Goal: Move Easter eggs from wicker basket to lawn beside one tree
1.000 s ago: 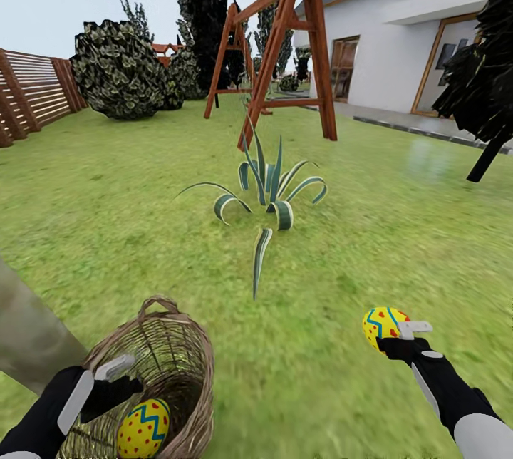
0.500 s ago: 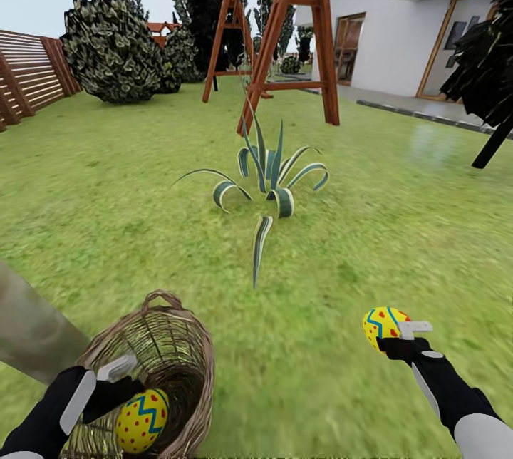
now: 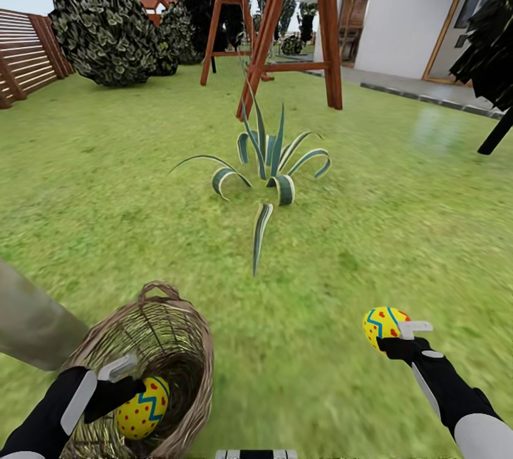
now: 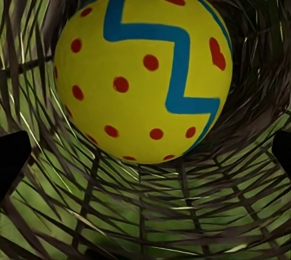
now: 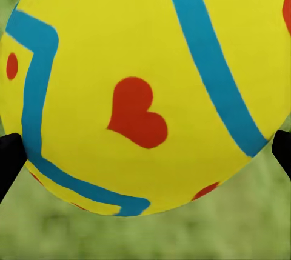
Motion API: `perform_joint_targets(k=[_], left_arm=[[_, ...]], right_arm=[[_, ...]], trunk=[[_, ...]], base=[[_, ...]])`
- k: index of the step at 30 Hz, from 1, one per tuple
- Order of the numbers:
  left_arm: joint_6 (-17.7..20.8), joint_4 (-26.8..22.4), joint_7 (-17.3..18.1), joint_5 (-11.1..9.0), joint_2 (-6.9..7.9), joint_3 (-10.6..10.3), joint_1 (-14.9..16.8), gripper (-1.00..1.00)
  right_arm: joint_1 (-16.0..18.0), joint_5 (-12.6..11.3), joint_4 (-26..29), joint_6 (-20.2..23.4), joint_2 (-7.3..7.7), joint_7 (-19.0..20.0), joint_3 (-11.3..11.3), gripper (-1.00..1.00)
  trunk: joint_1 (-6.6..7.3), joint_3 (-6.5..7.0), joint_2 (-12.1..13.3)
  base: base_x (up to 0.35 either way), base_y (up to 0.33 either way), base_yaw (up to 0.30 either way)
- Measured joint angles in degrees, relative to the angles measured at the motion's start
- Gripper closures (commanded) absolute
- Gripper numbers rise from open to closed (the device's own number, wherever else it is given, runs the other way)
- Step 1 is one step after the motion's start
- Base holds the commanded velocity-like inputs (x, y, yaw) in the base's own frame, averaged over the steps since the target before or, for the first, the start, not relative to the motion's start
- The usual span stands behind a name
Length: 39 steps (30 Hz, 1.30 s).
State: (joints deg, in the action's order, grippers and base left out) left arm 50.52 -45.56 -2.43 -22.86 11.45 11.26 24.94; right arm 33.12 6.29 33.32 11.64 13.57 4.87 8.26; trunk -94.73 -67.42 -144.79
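- Round brown open-weave wicker basket (image 3: 182,345) stands on the bright green lawn (image 3: 107,188), upright; this is the landmark
- Left gripper (image 3: 132,384) reaches into the basket mouth; a yellow Easter egg with red dots and a blue zigzag (image 3: 142,408) sits between its fingers; in the left wrist view this dotted egg (image 4: 143,71) lies against the weave (image 4: 145,211); whether the jaws pinch it, I cannot tell
- Right gripper (image 3: 399,334), well apart from the basket, pinches a second yellow egg with red hearts (image 3: 383,325); heart pattern confirmed at close range (image 5: 145,90)
- Pale grey-green tree trunk (image 3: 28,323) rises just beside the basket; striped agave plant (image 3: 267,174) stands beyond it
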Motion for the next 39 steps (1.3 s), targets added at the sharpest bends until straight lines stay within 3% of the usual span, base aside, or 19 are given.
perform_joint_targets(k=[7,14,18,25,39], left_arm=[[-0.9,0.1,0.0,0.0,-0.02,0.0,0.0,-1.0],[-1.1,0.2,0.0,0.2,-0.11,-0.2,0.0,-1.0],[-2.0,0.4,-0.1,0.3,-1.63,-0.4,0.0,-1.0],[-3.6,0.4,-0.1,0.5,-1.71,-0.4,0.0,-1.0],[-3.6,0.1,-0.7,0.6,-1.22,0.1,0.0,-1.0]], right_arm=[[0.0,0.0,0.0,0.0,-0.08,0.0,0.0,1.0],[0.0,0.0,0.0,0.0,-0.08,0.0,0.0,1.0],[0.0,0.0,0.0,0.0,-0.08,0.0,0.0,1.0],[0.0,0.0,0.0,0.0,-0.28,0.0,-0.1,1.0],[0.0,0.0,0.0,0.0,-0.87,0.0,-0.1,1.0]], trunk=[[-0.1,-0.89,-0.1],[-0.07,-0.89,-0.1],[-0.08,-0.89,-0.1],[-0.1,-0.89,-0.1],[-0.46,-3.99,-0.2]], base=[[0.0,0.0,0.0],[0.115,-0.021,0.0],[0.198,-0.096,0.0],[0.005,-0.003,0.0],[0.0,0.0,0.0]])
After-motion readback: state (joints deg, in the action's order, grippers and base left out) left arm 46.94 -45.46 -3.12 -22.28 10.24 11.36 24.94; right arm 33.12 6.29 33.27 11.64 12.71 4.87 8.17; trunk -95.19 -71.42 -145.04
